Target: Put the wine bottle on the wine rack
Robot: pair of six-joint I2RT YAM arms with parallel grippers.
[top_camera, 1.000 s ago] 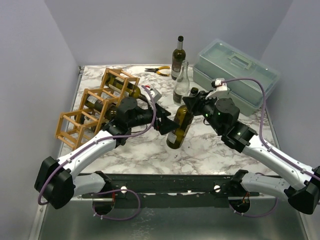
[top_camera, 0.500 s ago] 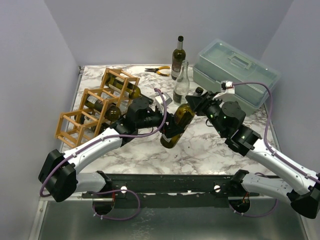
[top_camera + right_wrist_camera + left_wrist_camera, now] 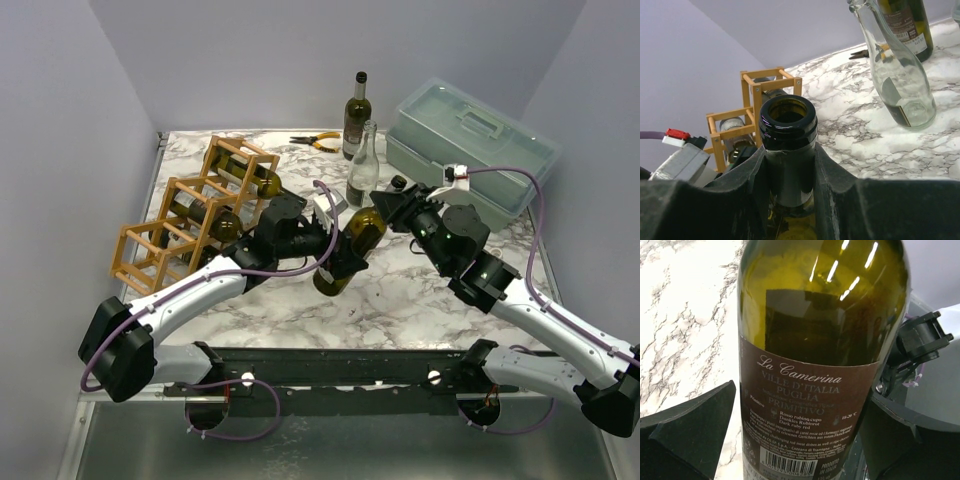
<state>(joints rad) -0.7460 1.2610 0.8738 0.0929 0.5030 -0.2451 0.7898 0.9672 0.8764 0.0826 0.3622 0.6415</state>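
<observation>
A dark green wine bottle (image 3: 347,252) with a brown label hangs tilted over the marble table (image 3: 420,290), base toward the near left. My right gripper (image 3: 393,208) is shut on its neck (image 3: 788,150), just below the open mouth. My left gripper (image 3: 338,264) is open and straddles the bottle's lower body (image 3: 810,365). One black finger (image 3: 695,430) stands apart from the label on the left, the other close on the right. The wine rack (image 3: 190,215), a light wooden lattice, stands at the left with at least three bottles lying in it. The right wrist view shows the wine rack (image 3: 752,92) beyond the neck.
A pale green toolbox (image 3: 470,140) sits at the back right. An empty clear bottle (image 3: 363,165) and a dark upright bottle (image 3: 356,110) stand at the back centre, close to my right gripper. Yellow-handled pliers (image 3: 316,142) lie to the left of them.
The bottle has tipped further over, its base swinging toward the near left. My left gripper has come in around the bottle's lower body. My right gripper has kept its hold on the neck.
</observation>
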